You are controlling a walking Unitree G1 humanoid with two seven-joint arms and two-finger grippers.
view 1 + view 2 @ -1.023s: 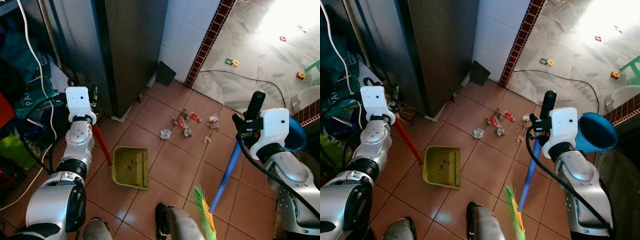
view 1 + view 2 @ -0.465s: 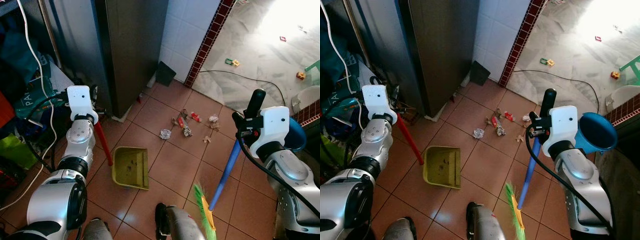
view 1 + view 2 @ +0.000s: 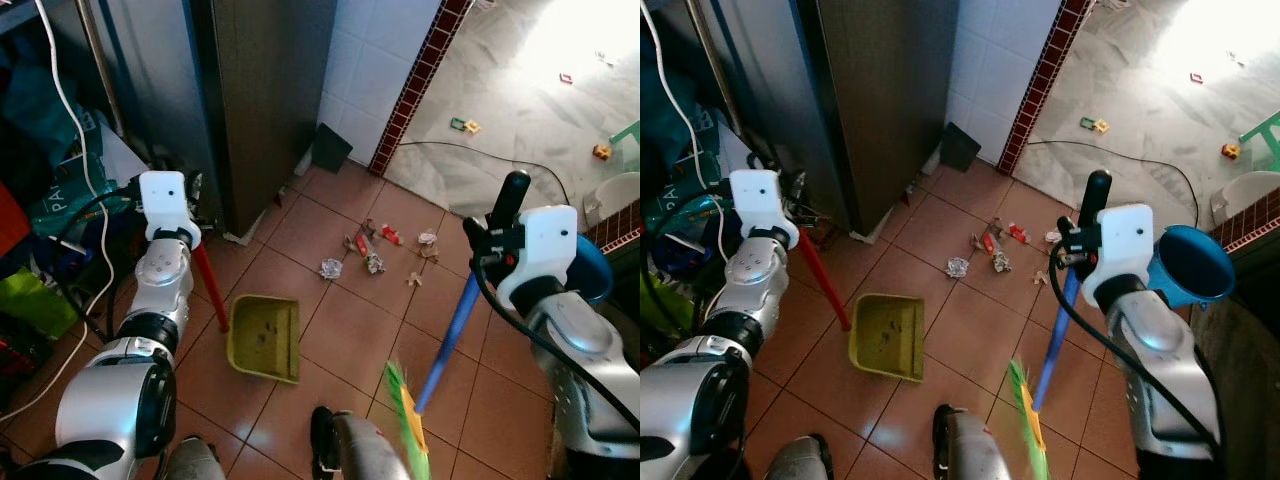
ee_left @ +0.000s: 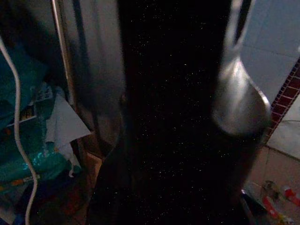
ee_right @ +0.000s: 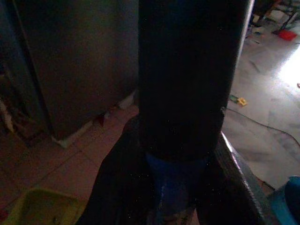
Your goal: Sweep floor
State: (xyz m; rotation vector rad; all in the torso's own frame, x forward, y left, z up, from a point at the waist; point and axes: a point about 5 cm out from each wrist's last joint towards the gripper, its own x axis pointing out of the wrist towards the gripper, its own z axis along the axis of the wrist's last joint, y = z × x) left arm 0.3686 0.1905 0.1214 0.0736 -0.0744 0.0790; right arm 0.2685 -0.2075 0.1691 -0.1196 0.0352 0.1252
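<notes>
The right gripper (image 3: 492, 240) is clamped around the blue broom (image 3: 447, 335), its bristles nearer than the litter (image 3: 372, 250), while the left gripper (image 3: 190, 235) pinches the dustpan (image 3: 264, 337) handle.

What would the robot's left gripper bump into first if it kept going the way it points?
Probably the tall dark cabinet. The left gripper holds the dustpan's red handle, and its wrist view looks straight at that dark cabinet front close ahead. Depth is hard to judge, so this is a best guess.
</notes>
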